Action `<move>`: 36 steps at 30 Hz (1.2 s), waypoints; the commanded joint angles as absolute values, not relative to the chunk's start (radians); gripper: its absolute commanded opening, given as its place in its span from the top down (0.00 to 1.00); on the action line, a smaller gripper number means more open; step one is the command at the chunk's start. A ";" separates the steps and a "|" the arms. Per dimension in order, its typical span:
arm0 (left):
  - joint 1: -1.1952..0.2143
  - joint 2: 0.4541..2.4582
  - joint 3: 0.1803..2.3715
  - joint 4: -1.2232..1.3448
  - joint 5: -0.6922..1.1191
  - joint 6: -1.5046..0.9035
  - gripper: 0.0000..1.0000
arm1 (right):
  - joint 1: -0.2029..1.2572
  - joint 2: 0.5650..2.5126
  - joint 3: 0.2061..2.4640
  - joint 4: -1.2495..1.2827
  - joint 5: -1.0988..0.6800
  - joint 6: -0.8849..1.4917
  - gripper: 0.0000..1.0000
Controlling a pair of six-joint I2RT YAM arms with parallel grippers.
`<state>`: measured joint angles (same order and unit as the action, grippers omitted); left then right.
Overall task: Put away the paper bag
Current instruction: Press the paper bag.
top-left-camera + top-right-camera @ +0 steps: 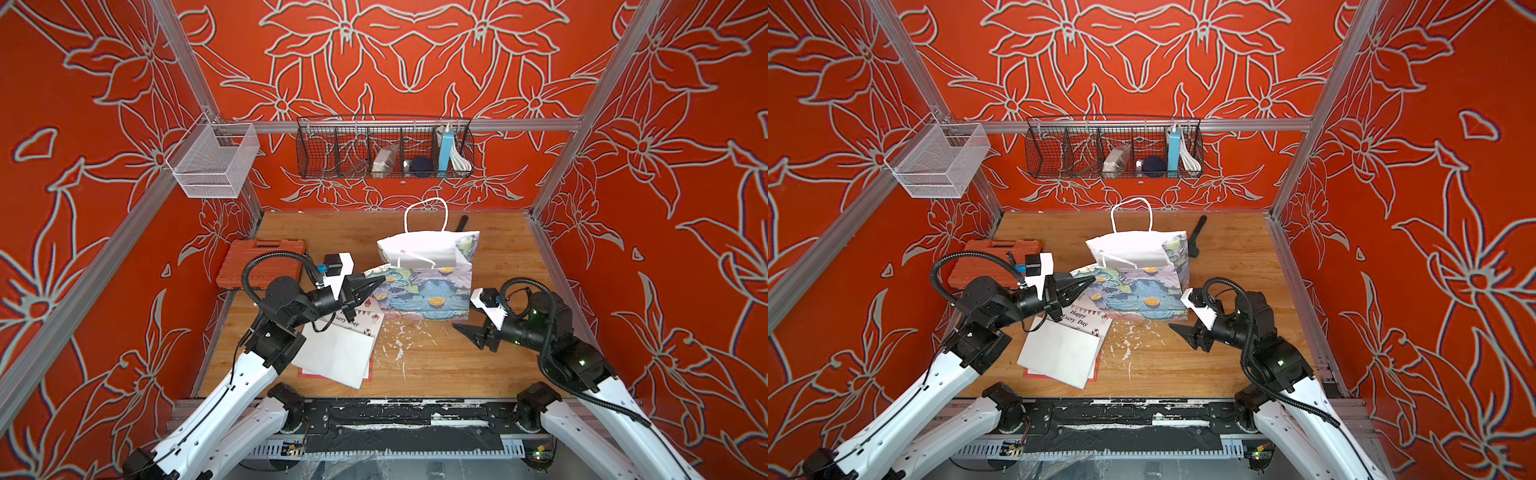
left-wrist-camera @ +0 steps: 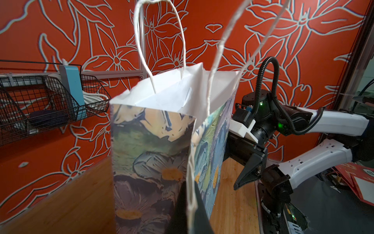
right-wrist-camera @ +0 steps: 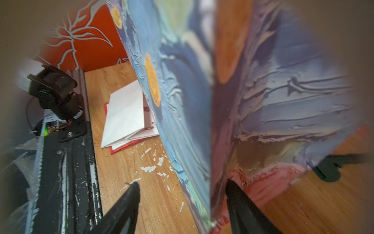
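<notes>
The paper bag [image 1: 424, 291] [image 1: 1133, 291] has a blue and purple flower print and a white inside. It hangs upright over the middle of the wooden table with its mouth open and its white cord handles up. My left gripper [image 1: 380, 282] [image 1: 1090, 282] is shut on the bag's upper left corner. In the left wrist view its dark fingers [image 2: 190, 184] pinch the bag [image 2: 151, 152] along that corner fold. My right gripper [image 1: 465, 332] [image 1: 1179, 332] is open, low by the bag's near right bottom corner. In the right wrist view that corner of the bag [image 3: 182, 101] lies between its spread fingers [image 3: 183, 182].
A greeting card under a white envelope [image 1: 336, 353] lies by the left arm. An orange tool case [image 1: 257, 266] sits at the left edge and a black tool [image 1: 462, 222] lies behind the bag. The back wall holds a black wire basket [image 1: 384, 149] and the left rail a white mesh basket [image 1: 212, 162].
</notes>
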<state>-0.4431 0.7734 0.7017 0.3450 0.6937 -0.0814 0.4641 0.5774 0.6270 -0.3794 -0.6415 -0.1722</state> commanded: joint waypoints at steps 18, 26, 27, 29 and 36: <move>-0.439 0.725 0.676 0.255 0.672 0.006 1.00 | 0.460 0.425 0.699 -0.428 -0.377 -0.289 0.29; -0.439 0.682 0.672 0.233 0.752 0.025 1.00 | 0.460 0.525 0.805 -0.418 -0.609 -0.189 0.05; -0.440 0.678 0.671 0.230 0.763 0.027 1.00 | 0.460 0.534 0.812 -0.412 -0.646 -0.184 0.03; -0.439 0.670 0.670 0.226 0.783 0.026 1.00 | 0.460 0.554 0.834 -0.406 -0.711 -0.187 0.02; -0.440 0.664 0.638 0.287 0.793 -0.025 1.00 | 0.460 0.603 0.870 -0.387 -0.780 -0.211 0.03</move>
<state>-0.4431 0.6712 0.6624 0.2314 0.7658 -0.0048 0.4641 0.5957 0.8463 -0.4103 -0.7132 -0.1951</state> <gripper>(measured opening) 0.047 0.968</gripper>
